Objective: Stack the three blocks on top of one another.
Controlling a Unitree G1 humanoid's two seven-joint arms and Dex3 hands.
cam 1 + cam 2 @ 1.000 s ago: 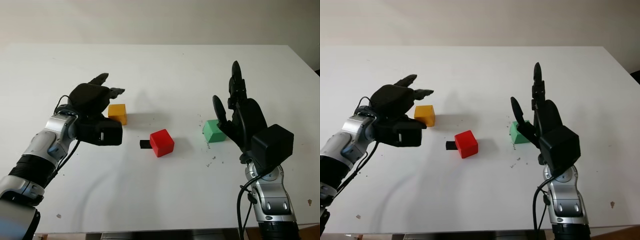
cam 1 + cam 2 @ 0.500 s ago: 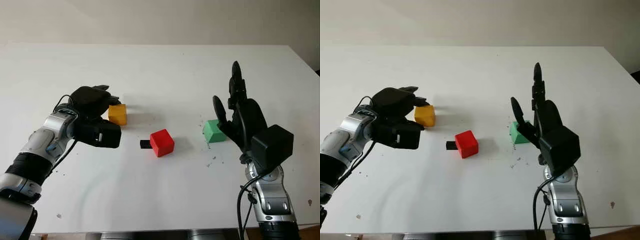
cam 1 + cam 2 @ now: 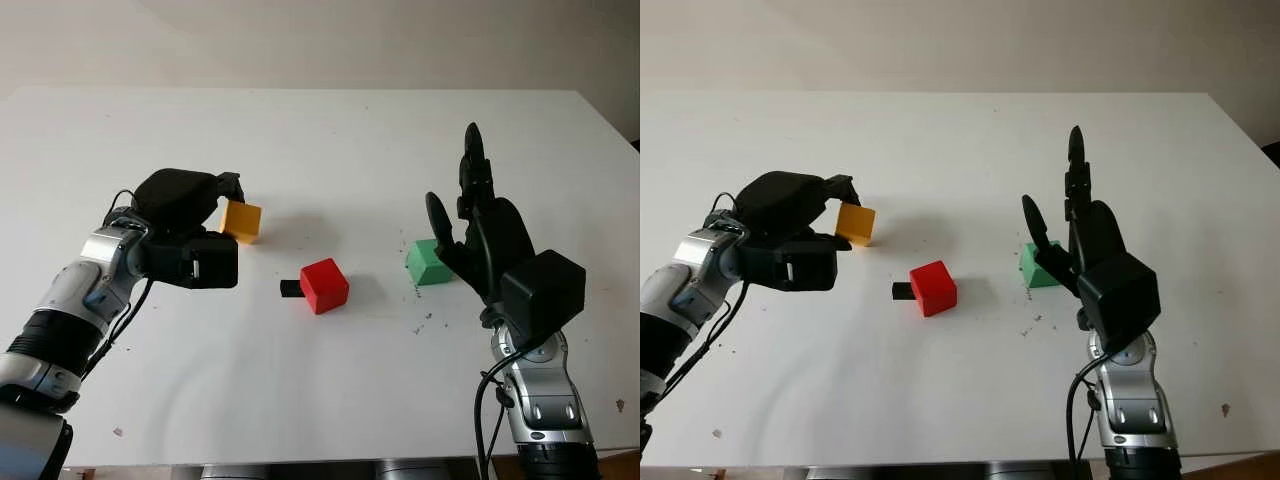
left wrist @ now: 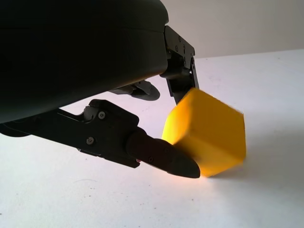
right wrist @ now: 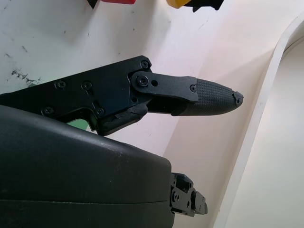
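Note:
My left hand (image 3: 222, 205) is shut on the yellow block (image 3: 241, 221), which is tilted with one corner raised; its fingers (image 4: 161, 154) pinch the block (image 4: 205, 133) from two sides. The red block (image 3: 323, 285) sits on the white table (image 3: 330, 390) at the middle, with a small black piece (image 3: 290, 288) against its left side. The green block (image 3: 426, 262) lies to the right of it. My right hand (image 3: 478, 225) is open, held upright just right of the green block and partly covering it.
Small dark specks (image 3: 425, 318) are scattered on the table near the green block. The table's right edge (image 3: 610, 140) runs well to the right of my right arm. A pale wall (image 3: 320, 40) stands behind the far edge.
My left hand came down onto the yellow block, closed its fingers around it and tipped it up, shifting it slightly right. The right hand has not moved.

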